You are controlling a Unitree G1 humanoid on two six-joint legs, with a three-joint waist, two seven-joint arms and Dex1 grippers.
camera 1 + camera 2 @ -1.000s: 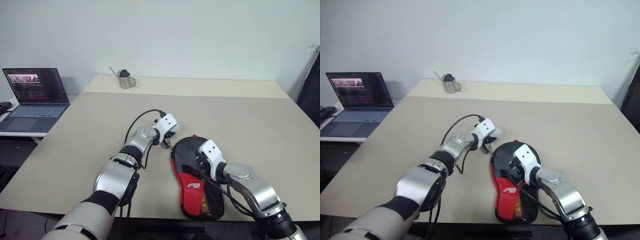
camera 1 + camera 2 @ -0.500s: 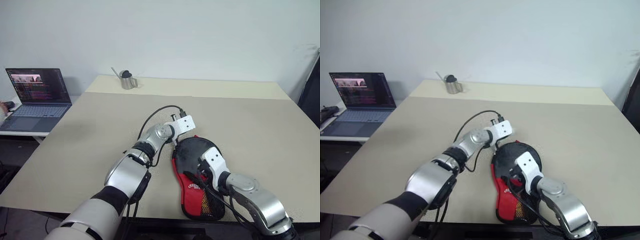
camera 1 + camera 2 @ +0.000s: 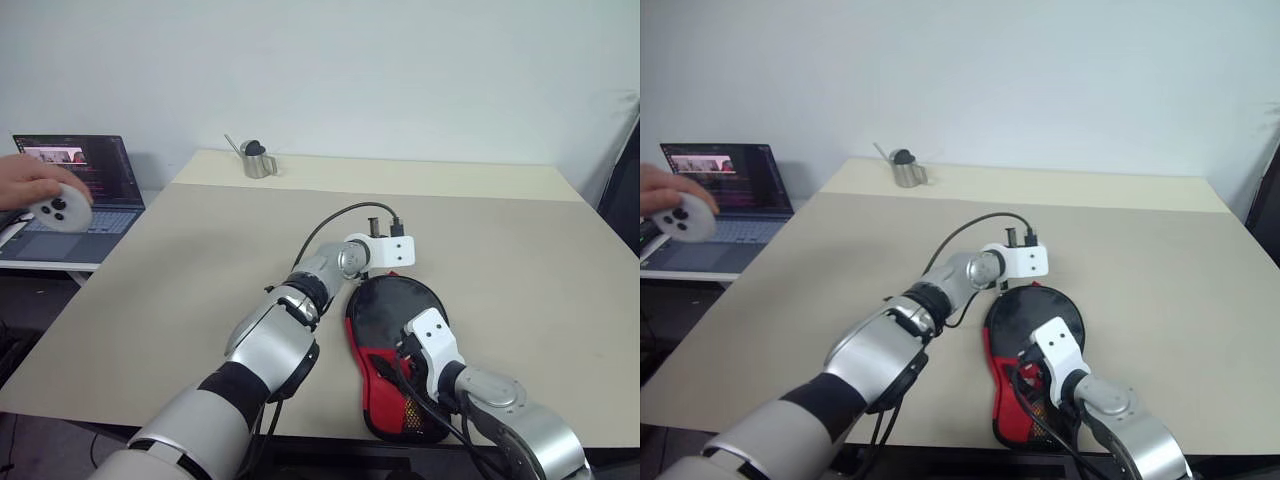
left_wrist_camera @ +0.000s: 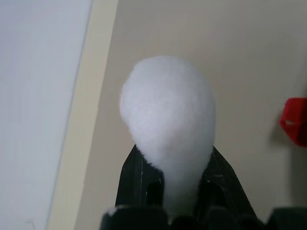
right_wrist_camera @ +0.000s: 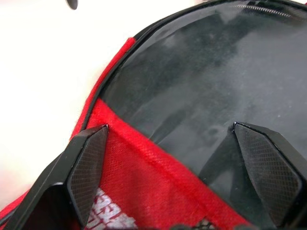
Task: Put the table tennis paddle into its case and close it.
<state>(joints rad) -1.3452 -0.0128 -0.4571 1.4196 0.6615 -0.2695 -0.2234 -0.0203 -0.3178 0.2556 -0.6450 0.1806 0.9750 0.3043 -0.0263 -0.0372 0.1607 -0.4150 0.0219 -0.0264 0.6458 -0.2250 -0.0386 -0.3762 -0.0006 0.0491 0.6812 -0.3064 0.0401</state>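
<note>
The case [image 3: 395, 345] lies flat near the table's front edge, its round black end pointing away and its red logo panel [image 5: 144, 191] and mesh pocket toward me. The table tennis paddle is hidden. My left gripper [image 4: 180, 191] hovers at the case's far round end, shut on a white, soft-looking thing [image 4: 168, 110]; in the left wrist view a red bit of the case [image 4: 293, 122] shows beside it. My right gripper [image 5: 177, 167] stands open over the case, one finger [image 5: 86, 167] above the red panel and the other above the black face.
A small metal pitcher [image 3: 254, 160] stands at the table's far left edge. A laptop [image 3: 80, 190] sits on a low side table to the left, and a person's hand [image 3: 35, 180] holds a white round controller there. A black cable loops up from my left wrist.
My left gripper moved right from the case's left side around to its far round end, and its wrist rolled. My right gripper drew back toward me. The hand with the controller came into view.
</note>
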